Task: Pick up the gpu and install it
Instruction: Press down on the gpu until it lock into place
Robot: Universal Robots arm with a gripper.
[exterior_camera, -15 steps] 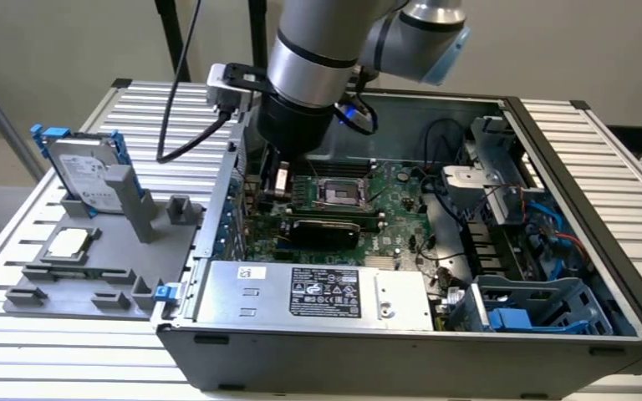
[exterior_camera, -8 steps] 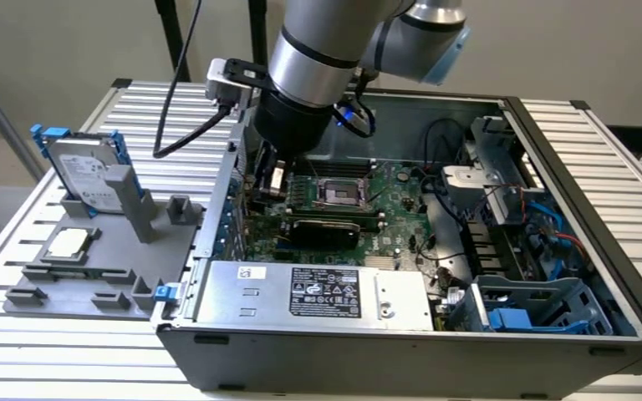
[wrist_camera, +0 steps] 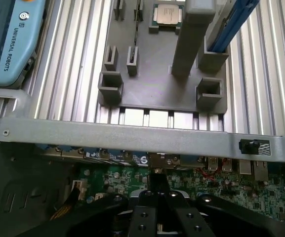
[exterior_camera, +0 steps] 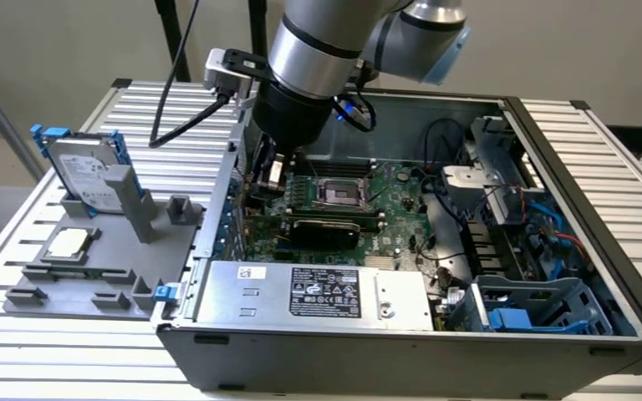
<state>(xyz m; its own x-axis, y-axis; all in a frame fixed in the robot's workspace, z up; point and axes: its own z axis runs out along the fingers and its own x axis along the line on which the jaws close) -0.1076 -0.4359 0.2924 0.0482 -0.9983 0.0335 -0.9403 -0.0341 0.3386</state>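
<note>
Inside the open computer case [exterior_camera: 298, 355], your gripper [exterior_camera: 275, 175] hangs low over the green board [exterior_camera: 401, 219], close to the case wall on the exterior view's left. From the wrist you see its 2 fingers [wrist_camera: 143, 217] pressed together; whether they pinch anything, you cannot tell. You have a flat black card, apparently the graphics card [exterior_camera: 321, 230], sitting on the board just below the empty processor socket [exterior_camera: 334, 193]. Outside the case, the grey holder [exterior_camera: 87, 288] carries 1 hard drive [exterior_camera: 87, 180] and 1 small square chip [exterior_camera: 68, 244].
</note>
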